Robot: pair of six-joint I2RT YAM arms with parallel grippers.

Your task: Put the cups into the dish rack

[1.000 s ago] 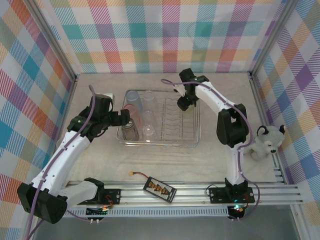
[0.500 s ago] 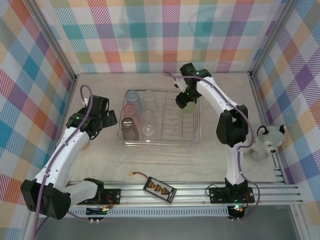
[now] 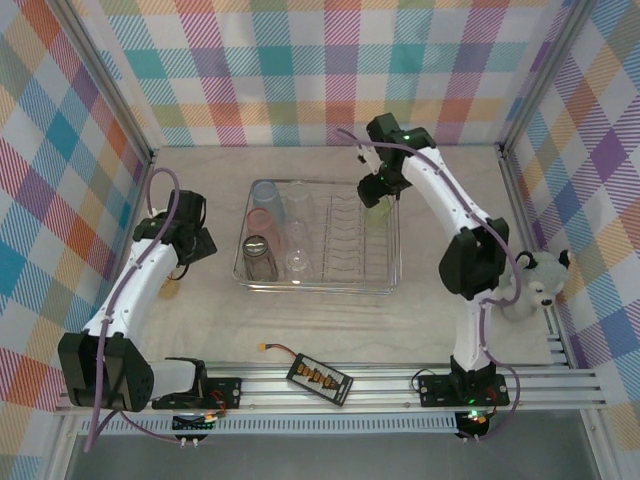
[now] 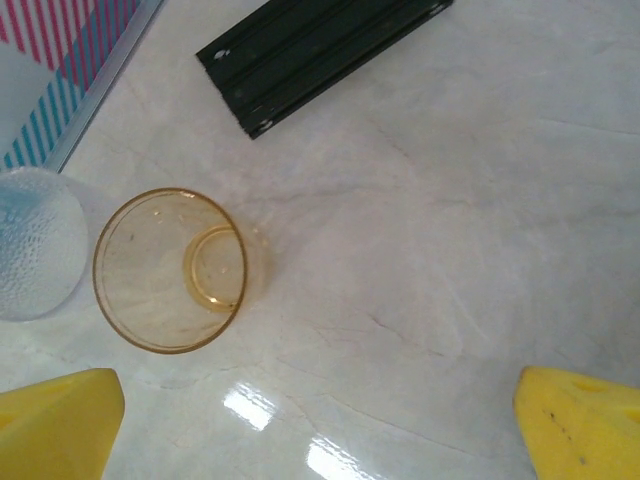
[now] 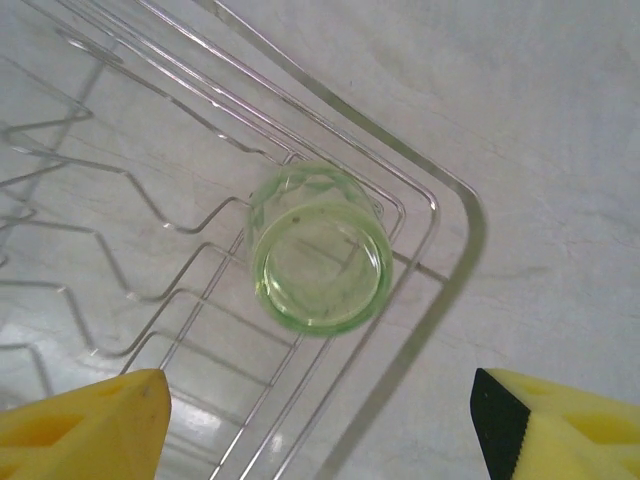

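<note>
The left wrist shows us the left gripper (image 4: 320,425) spread wide over a yellowish cup (image 4: 170,270) upright on the table (image 4: 450,200). The right wrist view has the right gripper (image 5: 320,425) spread too, over a green cup (image 5: 320,255) in the dish rack (image 3: 345,250) corner. Overhead, we see a blue cup (image 3: 265,195) and a pink cup (image 3: 260,220) at its left end.

Bare tabletop (image 4: 450,200) beside amber cup (image 4: 170,270)

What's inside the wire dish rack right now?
Left end: blue plastic tumbler, pink plastic tumbler, smoky grey plastic tumbler, three clear plastic tumblers. Far right corner: green plastic tumbler; from above the right arm partly covers it.
</note>
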